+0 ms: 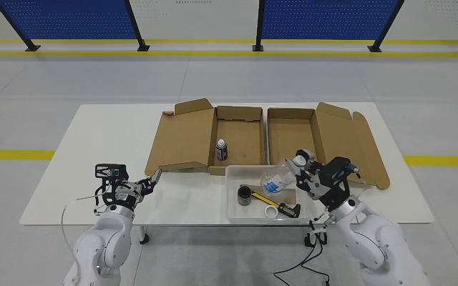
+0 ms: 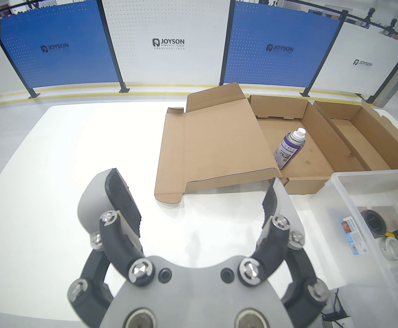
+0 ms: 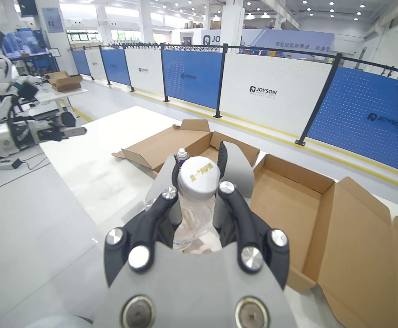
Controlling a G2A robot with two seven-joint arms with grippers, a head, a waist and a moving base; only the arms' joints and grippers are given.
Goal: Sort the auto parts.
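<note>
White surface (image 1: 86,143): carries two open cardboard boxes side by side, left box (image 1: 243,139) and right box (image 1: 290,139), with a clear bin (image 1: 235,213) just in front of them.
Right gripper (image 3: 199,161): clamped on a clear bottle (image 1: 274,180), above the bin.
Left gripper (image 2: 196,183): fingers apart, over the surface near the left box's flap.
Spray can (image 1: 222,149): upright in the left box.
Black cylinder (image 1: 245,195), tape roll (image 1: 271,211): in the bin.

floor (image 1: 71,79): grey, yellow stripes (image 1: 200,53) at 12 o'clock
fence: blue/white perforated panels (image 2: 62,46), black posts (image 2: 112,46)
lighting: ceiling spots (image 3: 193,4)
</note>
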